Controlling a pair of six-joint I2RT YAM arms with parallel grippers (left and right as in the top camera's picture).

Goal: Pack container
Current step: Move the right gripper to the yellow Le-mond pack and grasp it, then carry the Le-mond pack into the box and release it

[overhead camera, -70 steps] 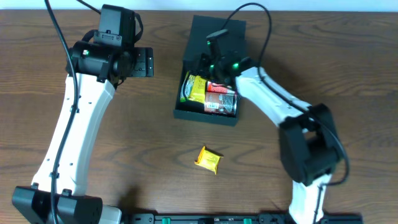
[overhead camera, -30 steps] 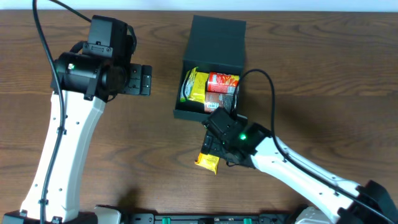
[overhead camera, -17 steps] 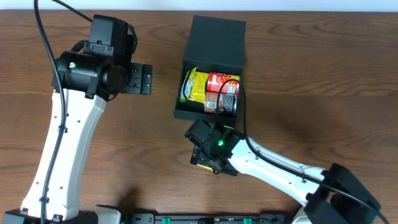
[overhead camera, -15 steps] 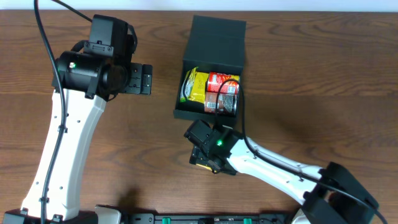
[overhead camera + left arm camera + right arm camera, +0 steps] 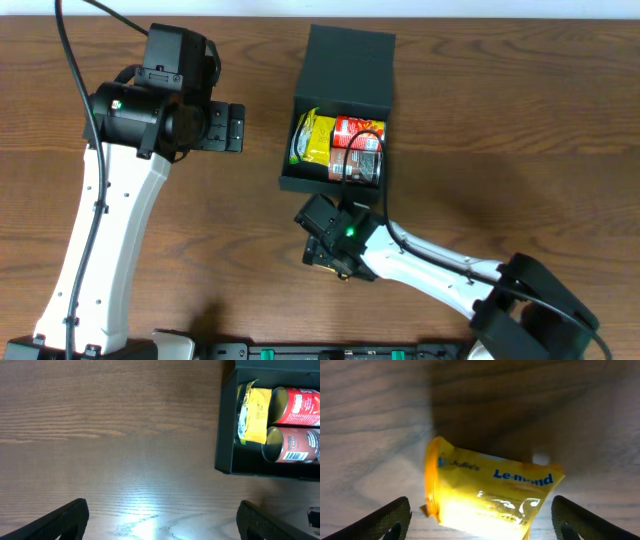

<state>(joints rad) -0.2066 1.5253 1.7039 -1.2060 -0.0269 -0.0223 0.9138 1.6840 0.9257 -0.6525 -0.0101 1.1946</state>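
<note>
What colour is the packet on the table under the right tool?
The packet is yellow with blue lettering; right wrist view shows it best.

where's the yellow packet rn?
The yellow packet sits on the table just near-side of the container, directly under the right gripper; right wrist view shows it between the open jaws, not gripped.

The dark, rigid square container (image 5: pixel 341 75) is set on the brown wooden table (image 5: pixel 520 120), its lid laid open behind it. Inside, a yellow crinkled packet (image 5: pixel 314 140) is lodged at the left and two red metal cans (image 5: pixel 358 131) (image 5: pixel 362 165) at the right, one behind the other. Before the container, apart from it, a yellow foil snack packet (image 5: pixel 485 500) is laid on the table, between the fingers of the right gripper (image 5: pixel 480 520). The left gripper (image 5: pixel 226 128) is held left of the container.
</note>
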